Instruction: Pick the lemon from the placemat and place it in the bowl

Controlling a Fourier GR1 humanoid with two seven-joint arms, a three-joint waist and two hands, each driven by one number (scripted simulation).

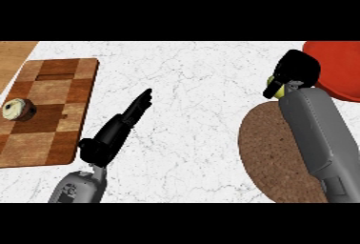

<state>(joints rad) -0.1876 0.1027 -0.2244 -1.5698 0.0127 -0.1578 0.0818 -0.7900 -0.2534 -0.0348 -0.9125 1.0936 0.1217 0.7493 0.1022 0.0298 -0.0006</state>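
Note:
My right hand [295, 71] is curled round the yellow lemon [280, 92], of which only a small patch shows under the fingers. The hand hovers at the far edge of the round brown placemat [271, 152], just left of the red bowl [336, 66] at the upper right. My right forearm crosses the placemat and hides part of it. My left hand [123, 124] rests open in the middle left of the counter, fingers straight and pointing away.
A checkered wooden cutting board [53, 109] lies at the left with a small cream-frosted cupcake [17, 109] on it. The white marble counter [197, 95] spreads between the board and the placemat.

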